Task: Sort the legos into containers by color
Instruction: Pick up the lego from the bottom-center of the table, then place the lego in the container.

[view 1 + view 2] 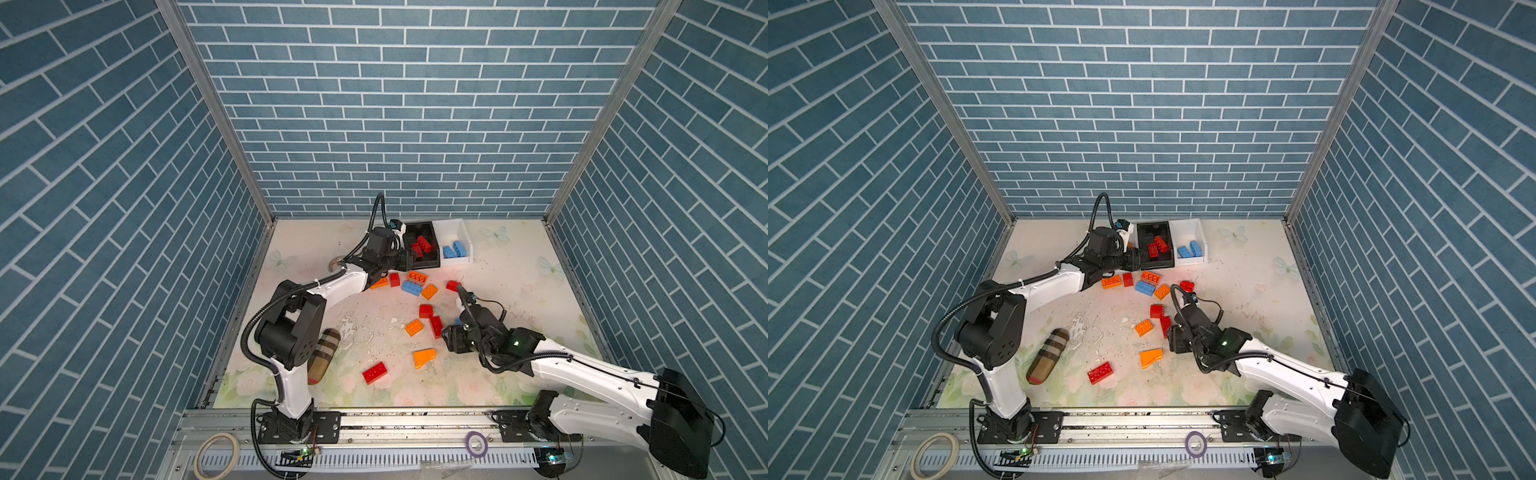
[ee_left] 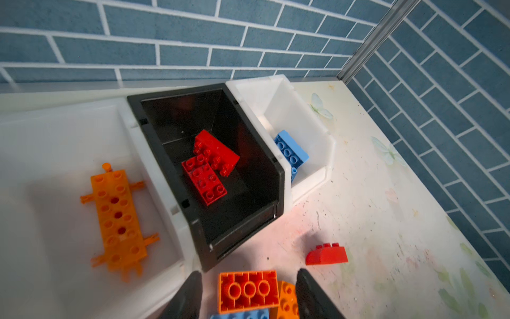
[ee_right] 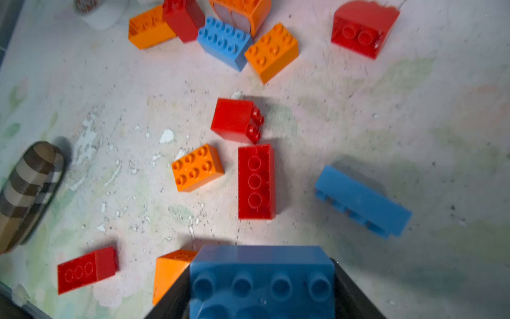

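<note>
My left gripper (image 2: 249, 292) hangs open just in front of the containers, its fingers well above the loose bricks below. The black bin (image 2: 259, 154) holds red bricks (image 2: 205, 181). The white bin (image 2: 300, 118) to its right holds blue bricks (image 2: 291, 150), and the white bin (image 2: 55, 132) to its left holds a long spiky orange piece (image 2: 117, 218). My right gripper (image 3: 262, 284) is shut on a blue brick (image 3: 262, 265) above the table's middle. Loose red (image 1: 375, 372), orange (image 1: 414, 327) and blue (image 1: 412, 287) legos lie scattered there.
A brown plaid pouch (image 1: 1047, 356) lies at the front left beside the left arm's base. A small white gadget (image 3: 99, 13) sits behind the left arm. A tape roll (image 1: 217, 455) and a purple ring (image 1: 476, 441) rest on the front rail. Brick-patterned walls close in three sides.
</note>
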`<move>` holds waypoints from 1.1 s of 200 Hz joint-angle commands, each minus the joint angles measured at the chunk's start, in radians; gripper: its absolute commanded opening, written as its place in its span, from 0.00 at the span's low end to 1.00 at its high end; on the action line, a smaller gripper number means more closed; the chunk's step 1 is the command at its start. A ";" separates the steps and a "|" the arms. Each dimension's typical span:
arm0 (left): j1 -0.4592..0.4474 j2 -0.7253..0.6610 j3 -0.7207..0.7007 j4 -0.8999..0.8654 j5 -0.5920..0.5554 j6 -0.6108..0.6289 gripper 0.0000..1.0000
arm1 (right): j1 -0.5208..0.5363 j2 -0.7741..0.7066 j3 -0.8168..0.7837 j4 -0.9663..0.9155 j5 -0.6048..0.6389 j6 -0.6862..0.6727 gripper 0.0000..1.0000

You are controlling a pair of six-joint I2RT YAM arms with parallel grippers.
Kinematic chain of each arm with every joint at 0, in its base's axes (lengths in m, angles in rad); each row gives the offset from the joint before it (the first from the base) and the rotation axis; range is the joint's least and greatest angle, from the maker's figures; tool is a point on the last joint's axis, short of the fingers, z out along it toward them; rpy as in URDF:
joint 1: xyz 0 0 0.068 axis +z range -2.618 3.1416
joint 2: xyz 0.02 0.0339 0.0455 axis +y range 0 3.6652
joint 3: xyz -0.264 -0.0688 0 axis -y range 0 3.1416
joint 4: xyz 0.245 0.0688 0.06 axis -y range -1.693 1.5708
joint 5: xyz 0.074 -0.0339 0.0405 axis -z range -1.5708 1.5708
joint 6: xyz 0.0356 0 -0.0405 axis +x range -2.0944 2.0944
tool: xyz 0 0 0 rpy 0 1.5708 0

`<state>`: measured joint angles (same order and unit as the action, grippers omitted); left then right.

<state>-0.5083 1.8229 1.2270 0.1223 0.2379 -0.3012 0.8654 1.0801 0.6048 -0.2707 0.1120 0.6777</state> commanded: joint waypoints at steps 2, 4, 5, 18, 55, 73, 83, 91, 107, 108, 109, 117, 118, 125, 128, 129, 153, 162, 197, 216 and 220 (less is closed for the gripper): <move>-0.001 -0.074 -0.078 -0.032 -0.046 0.028 0.56 | -0.105 -0.008 0.019 0.064 -0.125 -0.096 0.49; 0.000 -0.081 -0.086 -0.034 -0.046 0.028 0.56 | -0.116 -0.006 0.022 0.066 -0.131 -0.099 0.49; 0.000 -0.085 -0.089 -0.034 -0.047 0.028 0.56 | -0.120 -0.004 0.024 0.068 -0.135 -0.101 0.49; 0.001 -0.125 -0.130 -0.051 -0.056 0.030 0.56 | -0.188 0.015 0.048 0.093 -0.178 -0.116 0.49; -0.004 -0.242 -0.223 -0.127 -0.084 0.048 0.56 | -0.359 0.100 0.122 0.184 -0.310 -0.125 0.49; -0.004 -0.292 -0.246 -0.184 -0.118 0.067 0.56 | -0.414 0.149 0.165 0.222 -0.359 -0.127 0.49; -0.005 -0.320 -0.261 -0.209 -0.123 0.064 0.56 | -0.437 0.175 0.187 0.242 -0.362 -0.119 0.49; -0.008 -0.344 -0.269 -0.227 -0.124 0.064 0.56 | -0.453 0.197 0.201 0.262 -0.366 -0.103 0.50; -0.027 -0.391 -0.290 -0.271 -0.152 0.060 0.56 | -0.486 0.249 0.233 0.311 -0.404 -0.065 0.50; -0.028 -0.394 -0.292 -0.274 -0.155 0.060 0.56 | -0.488 0.253 0.237 0.314 -0.406 -0.063 0.50; -0.030 -0.397 -0.293 -0.276 -0.158 0.061 0.56 | -0.489 0.257 0.240 0.316 -0.409 -0.061 0.50; -0.041 -0.418 -0.302 -0.304 -0.180 0.063 0.56 | -0.501 0.289 0.269 0.325 -0.416 -0.042 0.50; -0.043 -0.421 -0.304 -0.307 -0.183 0.063 0.56 | -0.503 0.293 0.273 0.326 -0.416 -0.039 0.49; -0.051 -0.439 -0.316 -0.328 -0.195 0.061 0.56 | -0.512 0.320 0.302 0.324 -0.414 -0.022 0.50; -0.053 -0.447 -0.323 -0.337 -0.199 0.060 0.56 | -0.517 0.332 0.313 0.324 -0.415 -0.014 0.50; -0.054 -0.450 -0.324 -0.340 -0.201 0.058 0.56 | -0.518 0.335 0.317 0.324 -0.415 -0.013 0.50; -0.078 -0.516 -0.371 -0.395 -0.225 0.027 0.57 | -0.545 0.408 0.385 0.369 -0.401 0.023 0.51; -0.090 -0.539 -0.389 -0.409 -0.230 0.013 0.57 | -0.559 0.431 0.407 0.393 -0.397 0.036 0.51; -0.167 -0.602 -0.434 -0.495 -0.274 -0.041 0.58 | -0.606 0.549 0.515 0.426 -0.428 0.069 0.52; -0.215 -0.619 -0.441 -0.559 -0.315 -0.070 0.58 | -0.618 0.622 0.581 0.437 -0.450 0.079 0.52; -0.224 -0.622 -0.443 -0.570 -0.321 -0.075 0.58 | -0.620 0.637 0.593 0.439 -0.453 0.082 0.52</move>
<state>-0.6865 1.2278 0.8024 -0.3367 -0.0151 -0.3248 0.2604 1.6432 1.1263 0.1219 -0.3042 0.7109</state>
